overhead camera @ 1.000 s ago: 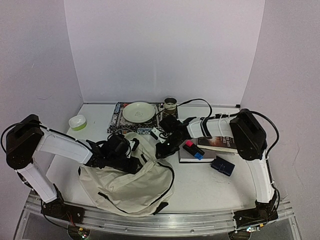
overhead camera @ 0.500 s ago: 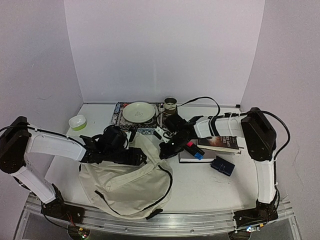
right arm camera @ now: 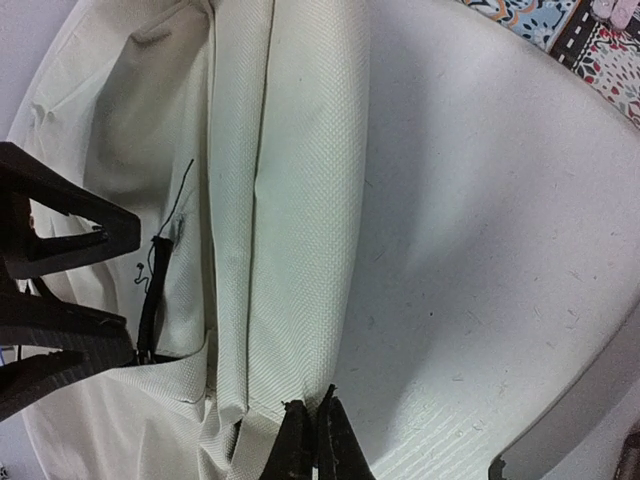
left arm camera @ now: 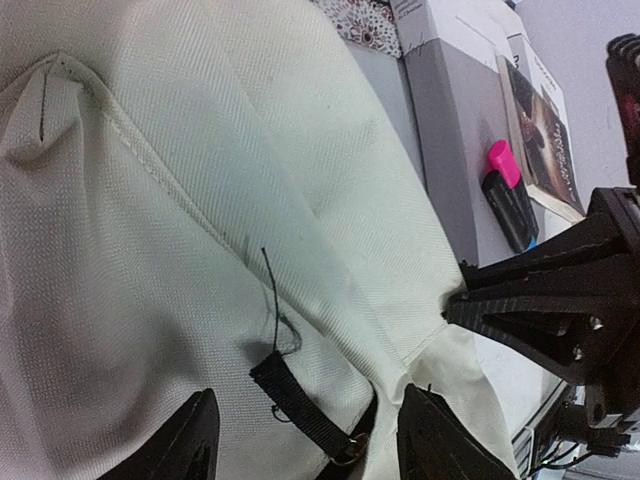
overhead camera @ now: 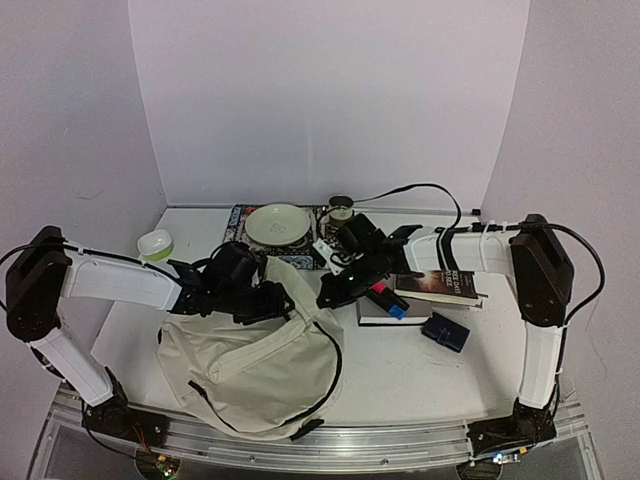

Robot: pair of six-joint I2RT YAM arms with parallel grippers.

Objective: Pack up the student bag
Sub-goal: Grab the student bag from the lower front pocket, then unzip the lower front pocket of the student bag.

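Observation:
The student bag (overhead camera: 250, 360), cream fabric with black straps, lies slumped at the front left of the table. My right gripper (overhead camera: 328, 296) is shut on the bag's upper right fabric edge; in the right wrist view its closed tips (right arm camera: 313, 418) pinch the seam of the bag (right arm camera: 300, 200). My left gripper (overhead camera: 266, 298) is open over the bag's top. In the left wrist view its jaws (left arm camera: 308, 405) straddle a short black strap tab (left arm camera: 300, 400) on the bag (left arm camera: 150, 200), without closing on it.
A grey box (overhead camera: 385, 312) carrying pink and blue markers (overhead camera: 385, 298), a dark book (overhead camera: 440, 285) and a navy wallet (overhead camera: 445, 332) lie right of the bag. A plate (overhead camera: 278, 223) on a patterned mat, a cup (overhead camera: 341, 208) and a green bowl (overhead camera: 155, 243) stand behind.
My left gripper has moved right and back along the bag's top. The right arm has stretched out while holding the bag's edge, and the bag's upper rim is pulled up and wider.

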